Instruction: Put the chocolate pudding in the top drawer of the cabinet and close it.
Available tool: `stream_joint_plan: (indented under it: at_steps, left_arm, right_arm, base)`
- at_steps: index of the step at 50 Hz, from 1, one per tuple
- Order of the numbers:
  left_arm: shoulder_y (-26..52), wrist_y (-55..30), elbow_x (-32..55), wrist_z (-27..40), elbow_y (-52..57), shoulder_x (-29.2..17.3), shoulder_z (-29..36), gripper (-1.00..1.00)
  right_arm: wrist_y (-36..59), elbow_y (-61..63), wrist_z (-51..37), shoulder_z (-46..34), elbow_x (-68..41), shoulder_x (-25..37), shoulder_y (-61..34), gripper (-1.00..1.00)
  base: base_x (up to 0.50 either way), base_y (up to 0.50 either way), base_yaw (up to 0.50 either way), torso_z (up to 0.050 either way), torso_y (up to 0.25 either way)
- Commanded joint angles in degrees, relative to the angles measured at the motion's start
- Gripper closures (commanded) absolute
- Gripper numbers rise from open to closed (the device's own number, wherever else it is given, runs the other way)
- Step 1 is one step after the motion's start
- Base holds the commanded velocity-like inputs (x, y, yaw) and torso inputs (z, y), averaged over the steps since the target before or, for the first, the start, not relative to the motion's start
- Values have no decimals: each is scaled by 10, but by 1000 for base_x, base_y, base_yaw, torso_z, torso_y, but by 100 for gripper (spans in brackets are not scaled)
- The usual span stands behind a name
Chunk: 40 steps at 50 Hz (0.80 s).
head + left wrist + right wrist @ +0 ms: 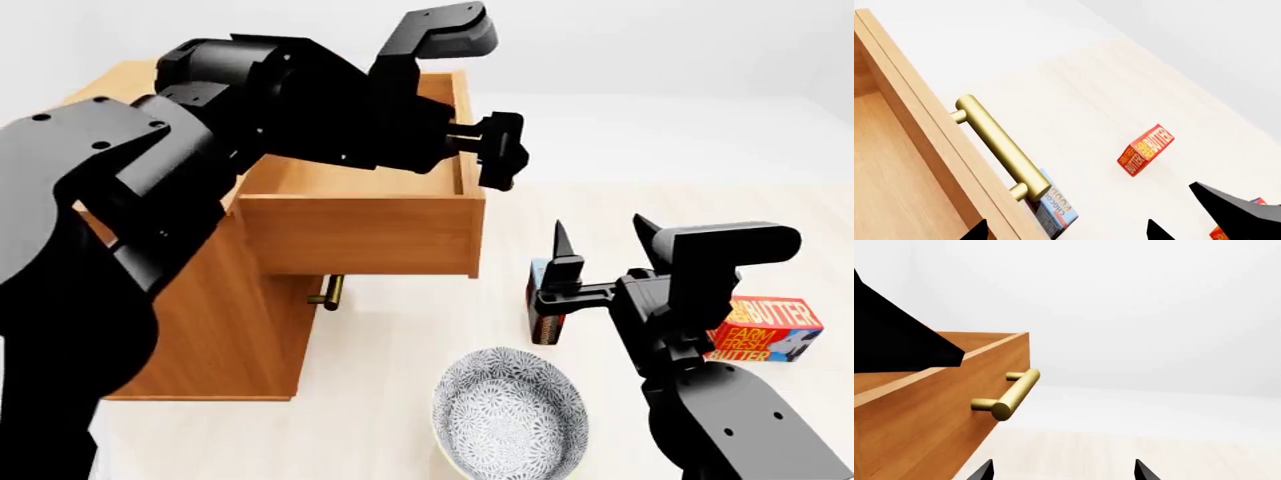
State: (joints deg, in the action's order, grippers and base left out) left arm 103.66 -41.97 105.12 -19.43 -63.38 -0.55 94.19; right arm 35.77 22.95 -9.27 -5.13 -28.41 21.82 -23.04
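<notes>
The cabinet (214,330) stands at the left with its top drawer (360,235) pulled out, its inside bare where it shows. My left gripper (505,150) is open and empty, just off the drawer's front by the brass handle (1001,147). The chocolate pudding (542,300) stands on edge on the pale surface to the right of the drawer front. It also shows in the left wrist view (1054,210), under the handle. My right gripper (603,238) is open and empty, just above and beside the pudding, fingers pointing level toward the back. In the right wrist view (1064,471) it faces the drawer handle (1011,392).
A butter box (761,330) lies to the right of my right arm. Another butter box (1145,150) lies further out. A patterned bowl (514,410) sits at the front. The lower drawer's handle (327,293) shows under the open drawer.
</notes>
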Motion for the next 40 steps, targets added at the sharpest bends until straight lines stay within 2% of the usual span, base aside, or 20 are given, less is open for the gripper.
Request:
stream_joint_plan:
  at_steps: [1,14,21,32,38,40]
  left_arm:
    - [13,2,65,-9,34,6,-21,-100]
    - [32,9,109,-19,37,6,-15,-100]
    - [42,4,101,21,3,6,-9,-100]
    - [54,32,46,27,-47,5,-4,-100]
    - [50,87,13,30,-72,4,5,-100]
    - [47,116,18,72,4,-39,-7,-100]
  right_arm:
    - [-2,1,-1,-2,-2,0,1,-100]
    - [-4,-4,-2,-11,0,-3,-4,-100]
    - [-5,-7,-2,-12,-1,-3,-6,-100]
    - [-3,3,-7,-9,-6,-1,-7,-100]
    - [-3,9,-9,-7,-9,0,-6,-100]
    - [-4,10,-9,-5,-11,1,-6,-100]
  base:
    - [0,0,0,0,0]
    - [0,0,0,0,2]
    - [0,0,0,0,1]
    - [0,0,0,0,0]
    - [0,0,0,0,0]
    - [0,0,0,0,0]
